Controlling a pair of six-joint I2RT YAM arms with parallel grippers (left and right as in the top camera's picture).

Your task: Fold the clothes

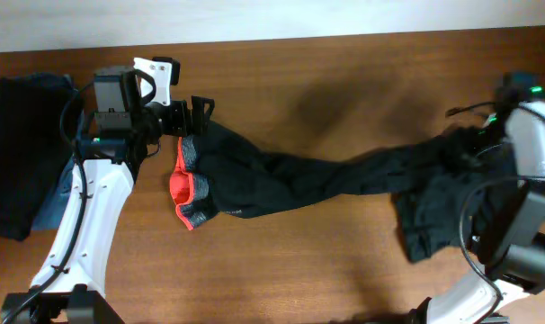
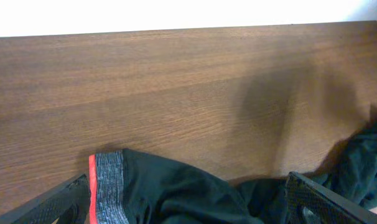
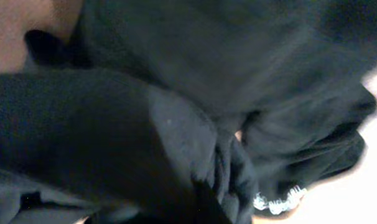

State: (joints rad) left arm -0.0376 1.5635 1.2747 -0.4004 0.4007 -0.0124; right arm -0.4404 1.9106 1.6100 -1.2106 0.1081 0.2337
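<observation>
Long black trousers [image 1: 308, 180] lie stretched across the table, their grey waistband edged in red [image 1: 184, 184] at the left end. My left gripper [image 1: 193, 115] stands open over the waistband's far corner. In the left wrist view the waistband [image 2: 107, 193] and black cloth lie between the wide-apart fingers [image 2: 319, 202]. My right gripper [image 1: 476, 146] is sunk in the trousers' bunched right end and shut on the cloth. The right wrist view is filled with gathered black fabric [image 3: 226, 174], which hides the fingers.
A pile of other clothes [image 1: 16, 153], black with blue denim, sits at the far left edge beside the left arm. The table's back edge [image 1: 344, 36] meets a pale wall. Bare wood [image 1: 299, 261] lies in front of the trousers.
</observation>
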